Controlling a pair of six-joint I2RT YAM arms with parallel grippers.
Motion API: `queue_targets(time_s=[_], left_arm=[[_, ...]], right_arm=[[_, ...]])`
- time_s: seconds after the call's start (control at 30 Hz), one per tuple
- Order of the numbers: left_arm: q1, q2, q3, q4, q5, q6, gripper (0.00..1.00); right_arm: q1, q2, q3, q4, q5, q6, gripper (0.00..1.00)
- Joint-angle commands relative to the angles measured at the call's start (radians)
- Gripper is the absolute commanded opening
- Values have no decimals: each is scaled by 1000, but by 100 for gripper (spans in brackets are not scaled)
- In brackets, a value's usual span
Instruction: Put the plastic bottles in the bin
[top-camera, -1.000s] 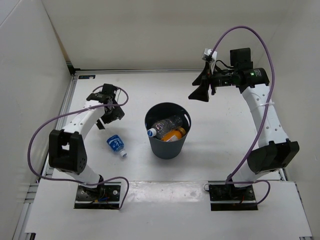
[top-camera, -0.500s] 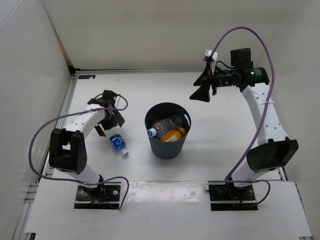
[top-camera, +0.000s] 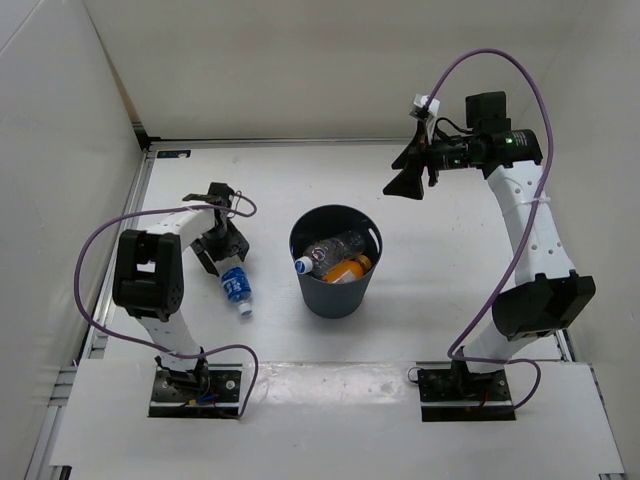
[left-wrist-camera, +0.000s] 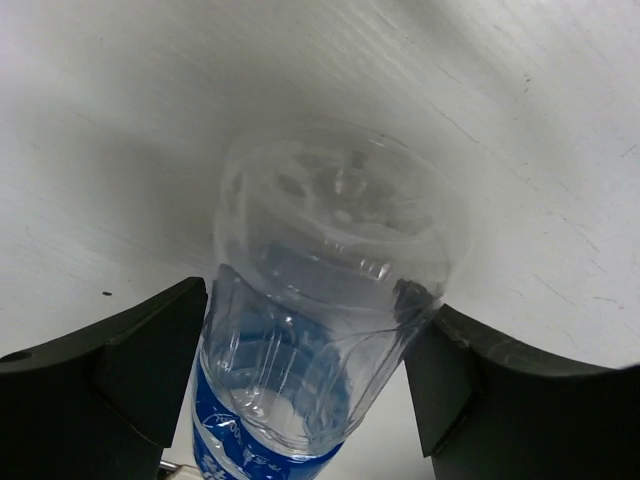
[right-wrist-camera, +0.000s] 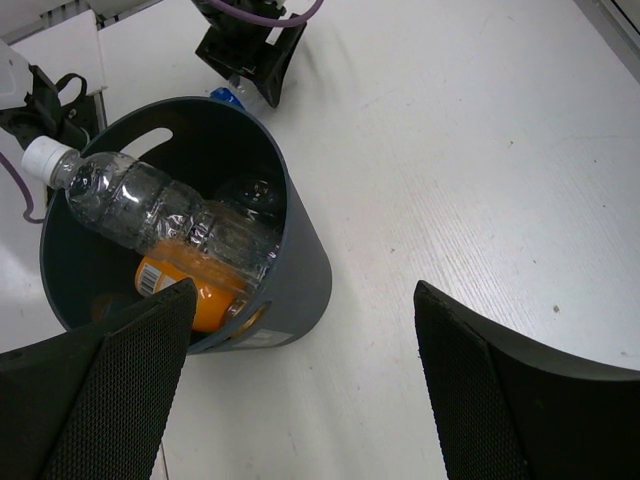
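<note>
I'm watching the left claw (top-camera: 222, 258), which a second ago was hanging spread farther from the bin (top-camera: 335, 298), now sitting low over the last bottle (top-camera: 235, 287) lying on the table (top-camera: 450, 260) just left of the bin, its pads (left-wrist-camera: 150, 360) closing on the clear body from both sides. The right claw (top-camera: 405, 185) is still hovering spread wide beyond the bin, to its right. I'm reading no words on the blue label (left-wrist-camera: 230, 440), nor on the orange bottle (right-wrist-camera: 190, 295) lying inside the bin.
</note>
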Motion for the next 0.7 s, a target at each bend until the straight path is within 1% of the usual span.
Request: queue_targets(time_s=[0.0, 0.07, 0.1, 0.13, 0.17, 0.2, 0.27, 0.3, 0.33, 0.37, 0.4, 0.47, 0.5, 0.53, 0.6, 0.63, 0.67], left_arm=[[5, -28, 32, 30, 35, 15, 78], [7, -32, 43, 27, 36, 24, 71], [8, -43, 49, 21, 33, 26, 63], [8, -51, 79, 15, 27, 27, 61], [7, -71, 92, 6, -10, 26, 60], [7, -101, 154, -11, -34, 21, 56], [7, -150, 208, -25, -79, 23, 52], [2, -169, 295, -19, -97, 23, 52], [-1, -224, 325, -13, -143, 29, 49], [-7, -238, 349, 2, -156, 36, 46], [-19, -252, 435, 36, -169, 52, 46], [-38, -286, 489, 79, -205, 111, 43], [-50, -289, 583, 100, -214, 131, 43], [-79, -286, 613, 119, -225, 185, 42], [-107, -287, 702, 162, -237, 223, 41], [-155, -287, 713, 183, -235, 292, 41], [-177, -295, 722, 265, -235, 317, 39]], right_arm=[[11, 7, 48, -17, 6, 11, 90], [14, 8, 48, -20, 8, 11, 90], [16, 8, 51, -22, 8, 11, 90], [16, 10, 50, -20, 8, 11, 90], [14, 8, 53, -25, 8, 9, 90], [14, 13, 56, -25, 8, 11, 90], [6, 14, 57, -25, 8, 15, 90], [2, 16, 57, -28, 6, 17, 90], [-3, 16, 59, -28, 9, 17, 90], [-7, 21, 57, -28, 9, 23, 90], [-10, 21, 54, -31, 6, 24, 90], [-17, 31, 56, -31, 9, 26, 90], [-15, 33, 54, -31, 8, 26, 90], [-15, 34, 54, -31, 9, 28, 90], [-15, 41, 51, -28, 9, 28, 90], [-15, 39, 50, -22, 9, 28, 90], [-12, 42, 45, -23, 8, 26, 90]])
